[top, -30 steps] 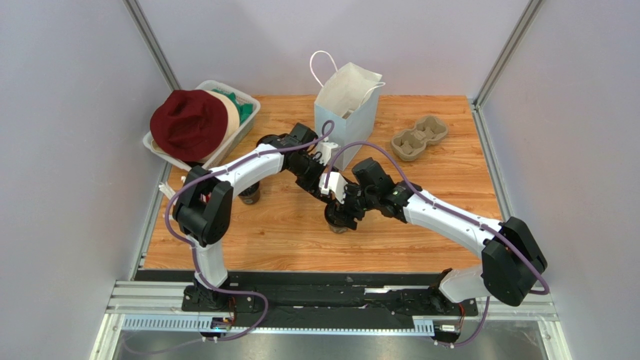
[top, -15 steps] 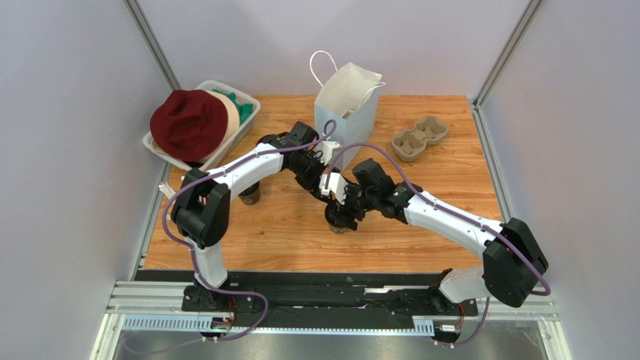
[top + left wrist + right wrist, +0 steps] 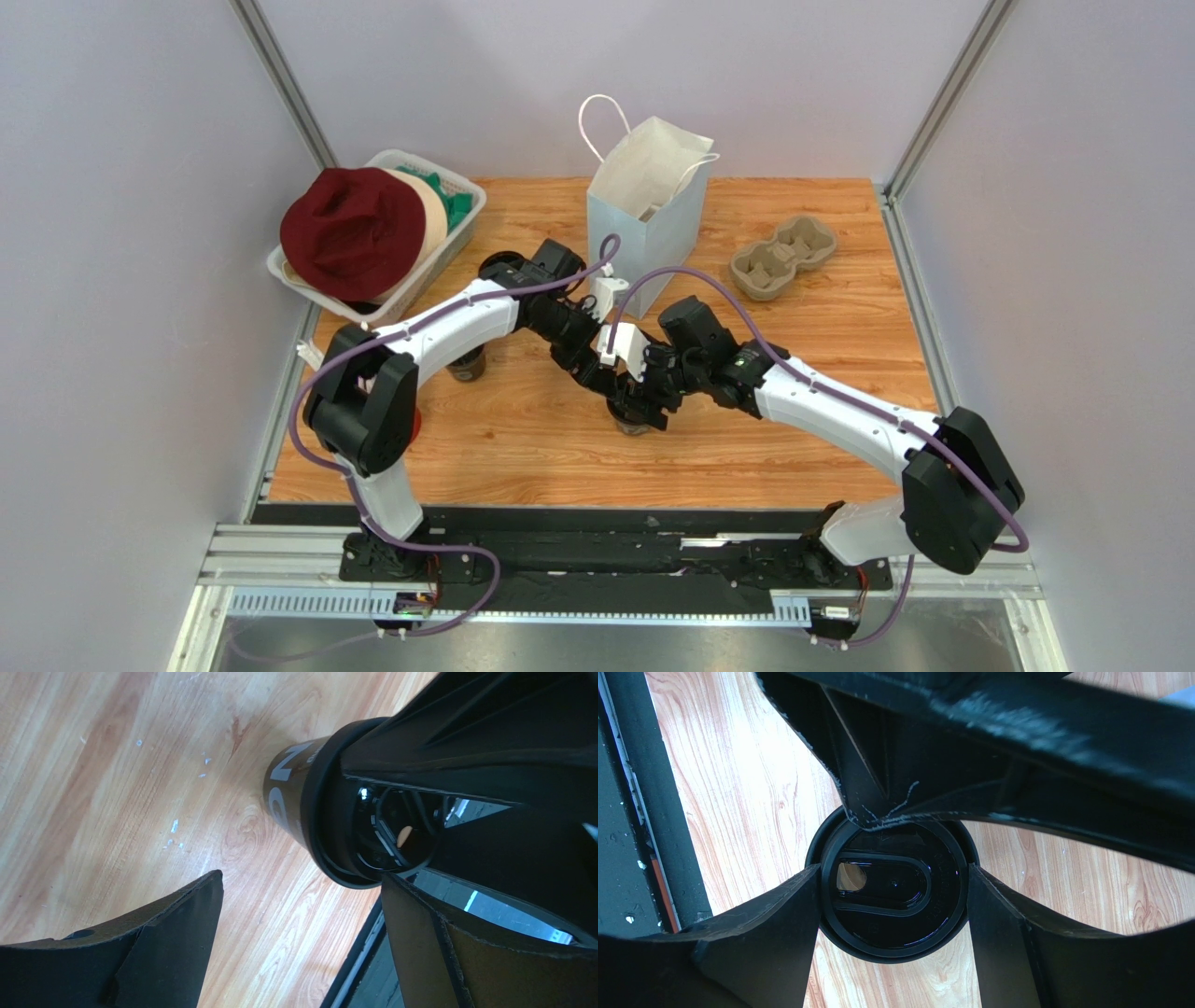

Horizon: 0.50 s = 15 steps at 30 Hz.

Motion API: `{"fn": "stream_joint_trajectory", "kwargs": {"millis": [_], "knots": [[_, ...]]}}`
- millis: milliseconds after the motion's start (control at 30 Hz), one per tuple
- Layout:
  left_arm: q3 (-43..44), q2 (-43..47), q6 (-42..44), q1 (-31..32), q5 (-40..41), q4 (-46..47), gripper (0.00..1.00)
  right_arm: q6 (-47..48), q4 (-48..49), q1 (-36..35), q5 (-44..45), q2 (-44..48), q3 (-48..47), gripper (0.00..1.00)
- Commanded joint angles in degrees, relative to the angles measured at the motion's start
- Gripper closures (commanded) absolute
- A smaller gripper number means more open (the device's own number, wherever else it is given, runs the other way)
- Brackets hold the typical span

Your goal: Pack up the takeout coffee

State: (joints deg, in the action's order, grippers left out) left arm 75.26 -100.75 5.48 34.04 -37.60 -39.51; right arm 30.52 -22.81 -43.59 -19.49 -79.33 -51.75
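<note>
The cup (image 3: 295, 805), dark and lidded, is held between the fingers of the right hand (image 3: 894, 882). That hand is clamped on it at the lid rim, with one finger pressed to each side. The cup appears to stand on the tabletop (image 3: 533, 448) directly under that hand, though it cannot be told whether its base is lifted clear.

The left hand (image 3: 302, 878) is placed close beside the same cup. Its fingers are spread wide apart and nothing is gripped between them. The cup lies just ahead of its fingertips, and in the right wrist view one of its fingers is seen crossing just past the lid.

The bag (image 3: 643, 224) is stood upright with its mouth open, beyond both hands and near them but not touched by either. No part of the cup is inside it.

The task is judged to be at an early stage. The grasp is made, but the packing itself is not yet done. The cup remains to be lifted, carried past the left hand to the bag's mouth, lowered inside and released. Because the two hands are crowded around the cup, a knock against the lid is judged to be the main risk.
</note>
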Motion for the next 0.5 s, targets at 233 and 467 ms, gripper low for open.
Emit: {"fn": "stream_joint_trajectory", "kwargs": {"millis": [233,467], "knots": [[-2.14,0.03,2.43,-0.12,0.34,2.59,0.12,1.91,-10.15,-0.26,4.98,-3.81,4.81,0.31],[-3.28,0.55,2.61,-2.04,-0.36,3.56,0.18,2.0,-10.06,-0.18,5.07,-3.73,4.81,0.31]]}}
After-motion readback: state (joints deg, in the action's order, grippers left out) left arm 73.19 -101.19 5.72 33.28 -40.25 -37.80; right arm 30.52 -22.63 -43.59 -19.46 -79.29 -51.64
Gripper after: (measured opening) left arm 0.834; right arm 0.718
